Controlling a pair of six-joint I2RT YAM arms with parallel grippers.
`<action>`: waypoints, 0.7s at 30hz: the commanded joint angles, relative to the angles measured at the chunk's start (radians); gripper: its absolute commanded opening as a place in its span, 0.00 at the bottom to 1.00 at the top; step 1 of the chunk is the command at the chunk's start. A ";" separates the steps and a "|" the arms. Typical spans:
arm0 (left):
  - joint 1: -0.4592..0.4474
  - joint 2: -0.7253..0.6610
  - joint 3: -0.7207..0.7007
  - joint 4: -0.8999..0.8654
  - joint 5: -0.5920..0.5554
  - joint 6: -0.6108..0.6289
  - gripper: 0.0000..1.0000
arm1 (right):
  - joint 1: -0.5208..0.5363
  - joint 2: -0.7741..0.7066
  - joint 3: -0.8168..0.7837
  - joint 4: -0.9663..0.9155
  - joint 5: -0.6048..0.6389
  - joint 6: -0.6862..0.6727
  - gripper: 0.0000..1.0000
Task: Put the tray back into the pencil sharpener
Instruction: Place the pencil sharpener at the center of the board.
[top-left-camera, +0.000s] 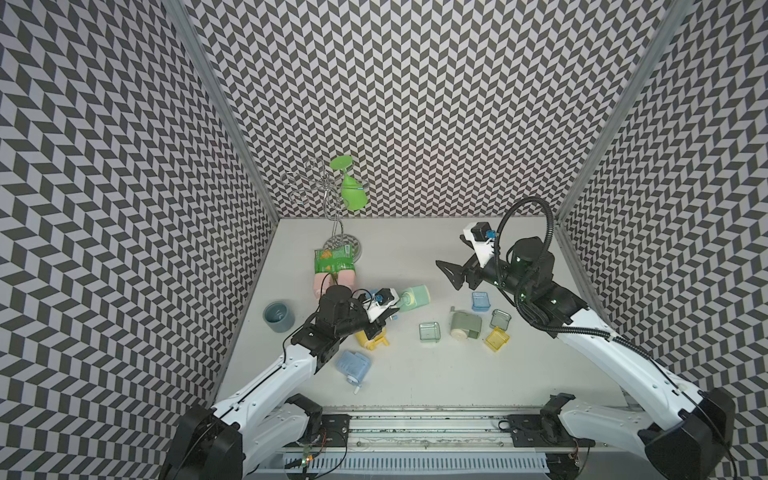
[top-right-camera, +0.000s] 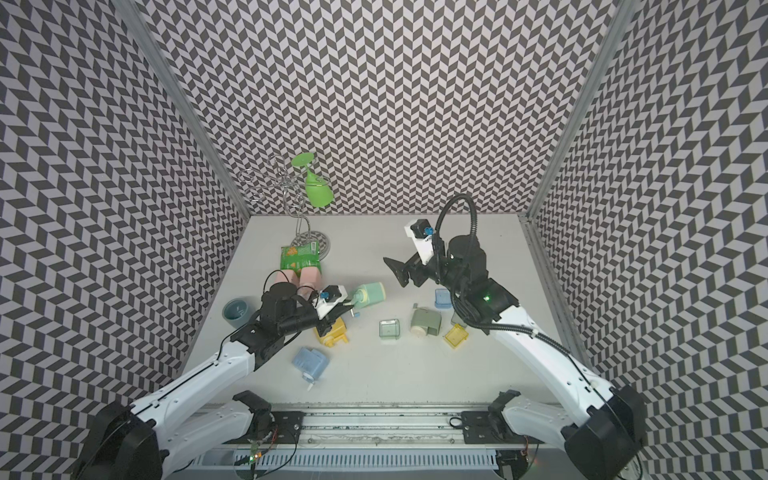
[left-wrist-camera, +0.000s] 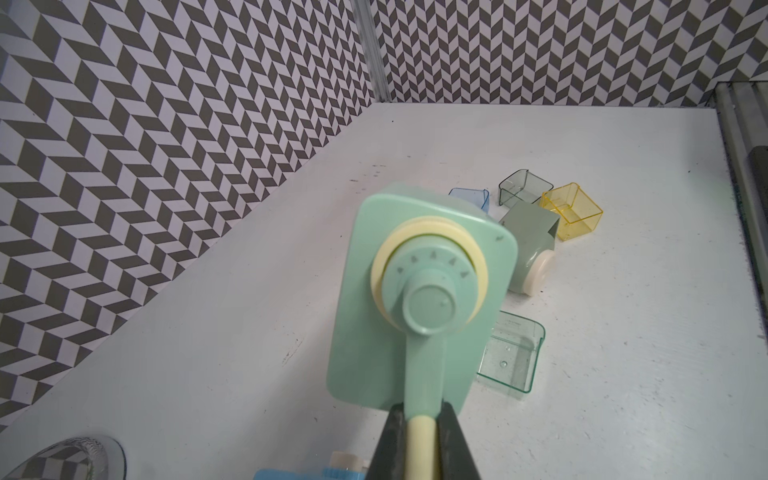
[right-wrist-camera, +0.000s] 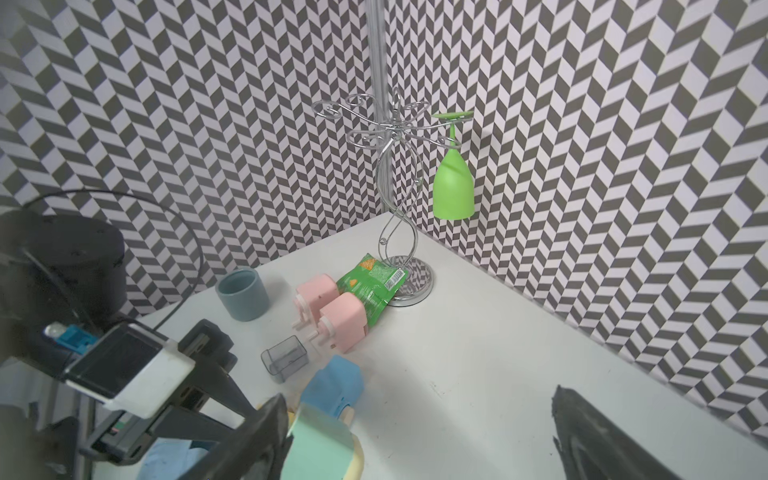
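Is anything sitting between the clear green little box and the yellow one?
Yes, a grey-green pencil sharpener lies on the table between the clear green tray and the yellow tray. It shows in both top views.

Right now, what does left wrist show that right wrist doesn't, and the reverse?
Only left wrist: sage sharpener, blue tray, grey tray, yellow tray, clear green tray, plus the grip: left tool shut on the crank of the mint sharpener.
Only right wrist: open right tool, wire rack with hanging green glass, snack bag, two pink sharpeners, blue-grey cup, second grey tray.
Both: mint sharpener, white table.
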 joint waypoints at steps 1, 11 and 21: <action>0.020 -0.015 0.030 0.059 0.088 -0.033 0.00 | -0.014 -0.017 -0.023 0.093 -0.087 -0.084 0.99; 0.064 -0.021 0.003 0.123 0.154 -0.093 0.00 | -0.015 0.058 0.024 0.025 -0.364 -0.330 0.99; 0.105 -0.020 -0.019 0.187 0.187 -0.166 0.00 | -0.014 0.169 0.130 -0.146 -0.340 -0.543 0.98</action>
